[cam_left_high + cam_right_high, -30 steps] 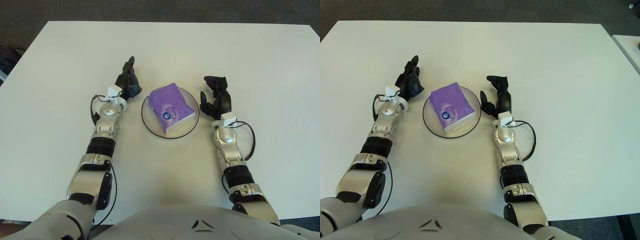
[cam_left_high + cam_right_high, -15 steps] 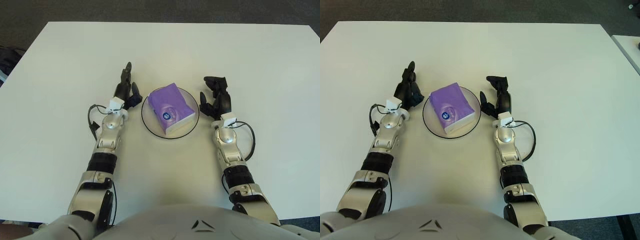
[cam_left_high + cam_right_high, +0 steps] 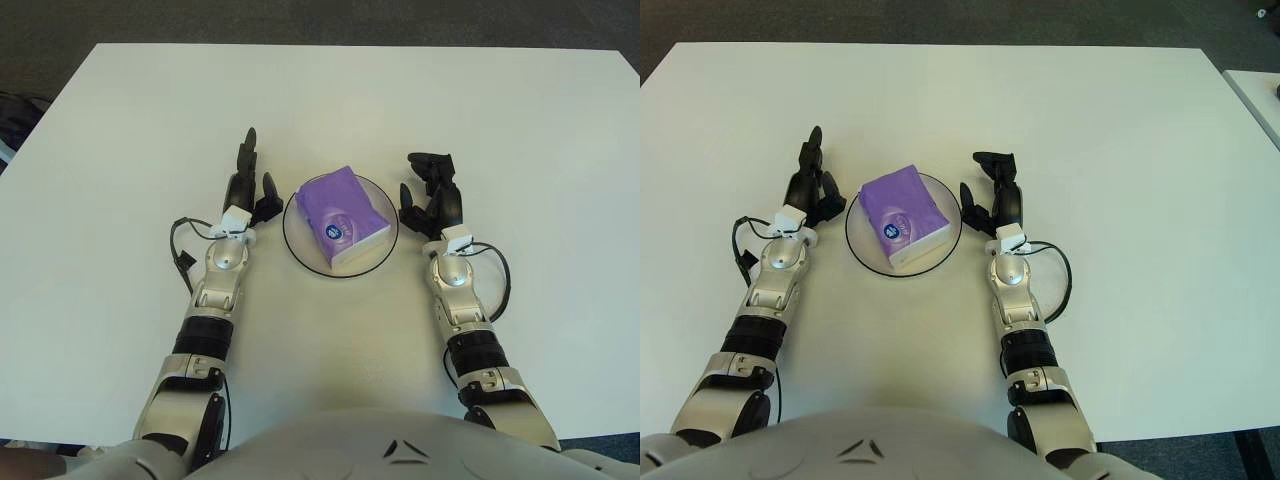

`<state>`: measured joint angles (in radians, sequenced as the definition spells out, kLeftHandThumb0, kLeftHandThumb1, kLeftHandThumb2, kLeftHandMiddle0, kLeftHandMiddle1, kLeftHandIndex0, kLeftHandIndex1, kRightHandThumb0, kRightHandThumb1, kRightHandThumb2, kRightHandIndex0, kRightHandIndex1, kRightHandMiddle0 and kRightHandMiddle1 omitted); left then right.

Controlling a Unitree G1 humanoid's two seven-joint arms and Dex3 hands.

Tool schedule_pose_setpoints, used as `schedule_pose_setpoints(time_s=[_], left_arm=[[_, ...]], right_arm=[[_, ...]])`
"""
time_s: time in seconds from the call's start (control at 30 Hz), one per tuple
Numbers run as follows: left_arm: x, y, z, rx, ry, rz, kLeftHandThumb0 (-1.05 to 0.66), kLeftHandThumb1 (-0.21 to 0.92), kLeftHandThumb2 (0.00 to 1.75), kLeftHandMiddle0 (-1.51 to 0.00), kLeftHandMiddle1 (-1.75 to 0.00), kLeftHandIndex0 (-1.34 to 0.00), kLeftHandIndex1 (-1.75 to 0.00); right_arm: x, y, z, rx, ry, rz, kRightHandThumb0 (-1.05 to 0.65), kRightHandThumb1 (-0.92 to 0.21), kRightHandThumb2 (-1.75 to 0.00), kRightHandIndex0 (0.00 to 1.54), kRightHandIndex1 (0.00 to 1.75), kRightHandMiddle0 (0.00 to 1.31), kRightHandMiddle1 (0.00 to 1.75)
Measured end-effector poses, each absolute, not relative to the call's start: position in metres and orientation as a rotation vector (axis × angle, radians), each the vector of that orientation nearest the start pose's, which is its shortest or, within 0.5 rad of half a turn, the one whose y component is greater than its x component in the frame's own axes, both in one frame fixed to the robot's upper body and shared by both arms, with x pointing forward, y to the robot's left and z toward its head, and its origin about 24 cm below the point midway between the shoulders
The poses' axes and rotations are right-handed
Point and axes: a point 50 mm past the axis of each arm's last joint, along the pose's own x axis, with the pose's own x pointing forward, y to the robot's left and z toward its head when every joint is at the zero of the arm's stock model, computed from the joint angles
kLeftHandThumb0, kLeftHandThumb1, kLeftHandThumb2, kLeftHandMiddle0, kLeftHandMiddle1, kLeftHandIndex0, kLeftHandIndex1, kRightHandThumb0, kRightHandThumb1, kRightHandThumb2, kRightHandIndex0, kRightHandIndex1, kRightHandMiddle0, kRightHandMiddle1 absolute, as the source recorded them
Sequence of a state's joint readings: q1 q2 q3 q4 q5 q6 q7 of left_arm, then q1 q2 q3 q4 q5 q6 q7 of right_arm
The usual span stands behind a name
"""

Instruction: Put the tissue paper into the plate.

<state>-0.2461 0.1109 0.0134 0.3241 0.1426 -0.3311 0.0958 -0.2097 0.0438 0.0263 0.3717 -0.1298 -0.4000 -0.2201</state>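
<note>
The tissue pack (image 3: 341,216), a purple packet with a white side, lies inside the plate (image 3: 296,245), a shallow clear dish with a dark rim, near the middle of the white desk (image 3: 520,130). It sits at an angle and covers most of the dish, its near corner reaching about to the rim. Judged from this, the placing is done and what is left is to draw the hands clear.

The left hand (image 3: 248,185) is just beside the plate's left rim, fingers stretched out straight and apart, holding nothing. The right hand (image 3: 432,195) is just beside the right rim, fingers loosely curled but apart, also holding nothing.

To finish well, each hand should pull away outward and toward the near edge of the desk, not across the plate. The dish looks light and could slide if a fingertip brushes the rim, so the fingers should stay spread and lift a little before any sideways travel.

It is hard to tell whether either hand touches the desk or hangs above it. The palm side of the left hand is turned away. Whether the packet's near corner overhangs the rim cannot be made out.
</note>
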Motion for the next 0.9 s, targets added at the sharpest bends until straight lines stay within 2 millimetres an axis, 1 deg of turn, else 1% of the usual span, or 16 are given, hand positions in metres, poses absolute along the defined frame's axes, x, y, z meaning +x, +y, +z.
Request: schedule_pose_setpoints(time_s=[0.27, 0.7, 0.9], left_arm=[[0.2949, 0.1604, 0.0627, 0.239, -0.268, 0.032, -0.85, 0.92, 1.11, 0.00, 0.00, 0.00, -0.16], [0.2943, 0.1603, 0.0610, 0.250, -0.279, 0.031, -0.86, 0.92, 1.11, 0.00, 0.00, 0.00, -0.16], [0.2943, 0.1602, 0.0609, 0.260, -0.280, 0.028, -0.87, 0.92, 1.11, 0.00, 0.00, 0.00, -0.15]], right_arm=[[0.2854, -0.1230, 0.0477, -0.056, -0.243, -0.096, -0.57, -0.72, -0.78, 0.32, 0.80, 0.09, 1.27], [0.2854, -0.1222, 0.0477, -0.052, -0.242, -0.096, -0.55, -0.72, -0.78, 0.31, 0.78, 0.12, 1.30], [0.2853, -0.1222, 0.0476, -0.044, -0.241, -0.100, -0.52, -0.78, -0.80, 0.32, 0.74, 0.15, 1.28]])
